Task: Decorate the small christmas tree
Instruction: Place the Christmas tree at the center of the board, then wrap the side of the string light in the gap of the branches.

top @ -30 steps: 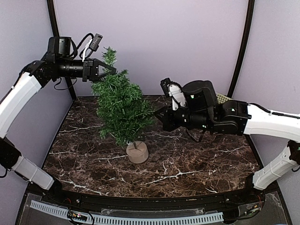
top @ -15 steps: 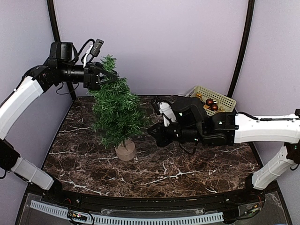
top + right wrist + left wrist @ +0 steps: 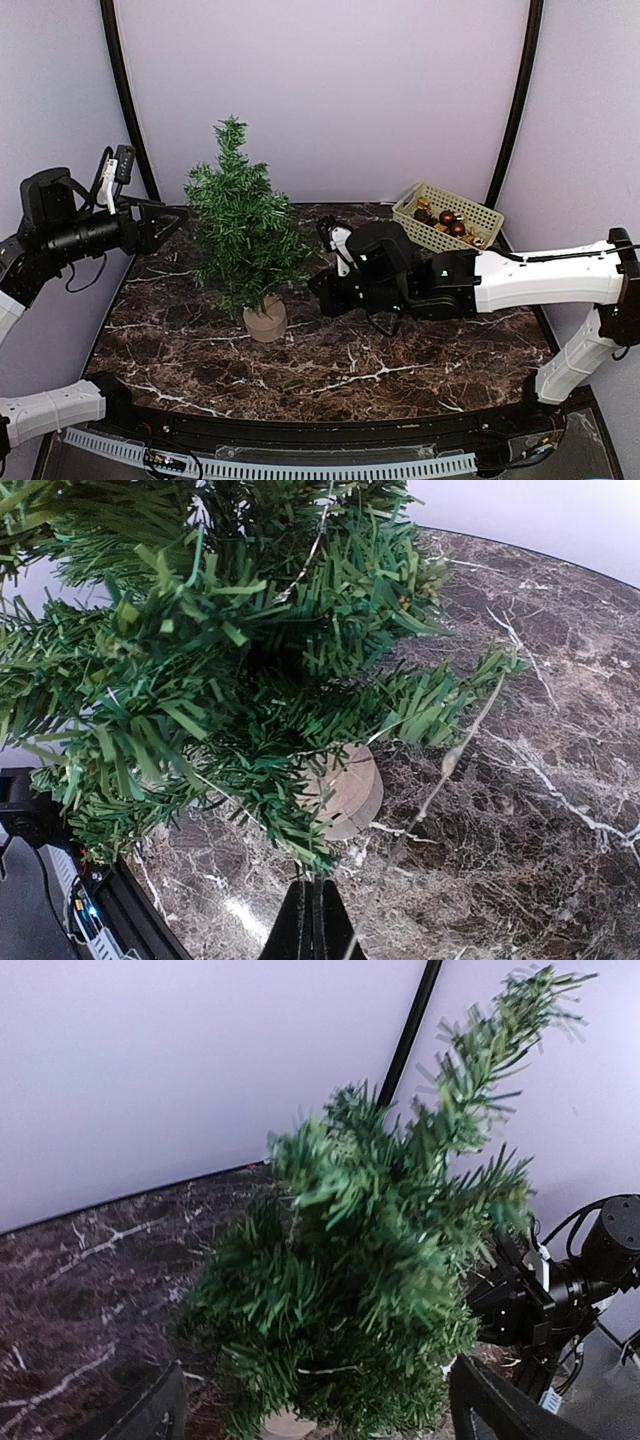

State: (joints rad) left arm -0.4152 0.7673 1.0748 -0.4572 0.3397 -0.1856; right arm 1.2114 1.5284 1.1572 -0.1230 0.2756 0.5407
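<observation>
The small christmas tree [image 3: 241, 222] stands upright on its pale stump base [image 3: 265, 321], left of the table's middle. My left gripper [image 3: 170, 226] hangs to the left of the tree at mid-height, open and apart from the needles. In the left wrist view the tree [image 3: 380, 1260] fills the space ahead of the gripper [image 3: 320, 1412], whose fingers [image 3: 495, 1400] stand wide. My right gripper [image 3: 318, 290] is at the tree's lower right. In the right wrist view it [image 3: 320, 888] is shut on a low branch tip, with the stump [image 3: 350, 790] just beyond.
A cream basket [image 3: 482, 214] holding dark red and gold ornaments [image 3: 447, 217] sits at the back right. A thin pale wire [image 3: 450, 760] runs past the right fingers. Black frame posts stand at both back corners, and purple walls close in the table.
My left gripper let go of the treetop, opened, and drew back left and down. The tree, tilted before, shifted left and now stands upright. The right arm followed it left, uncovering the basket.
</observation>
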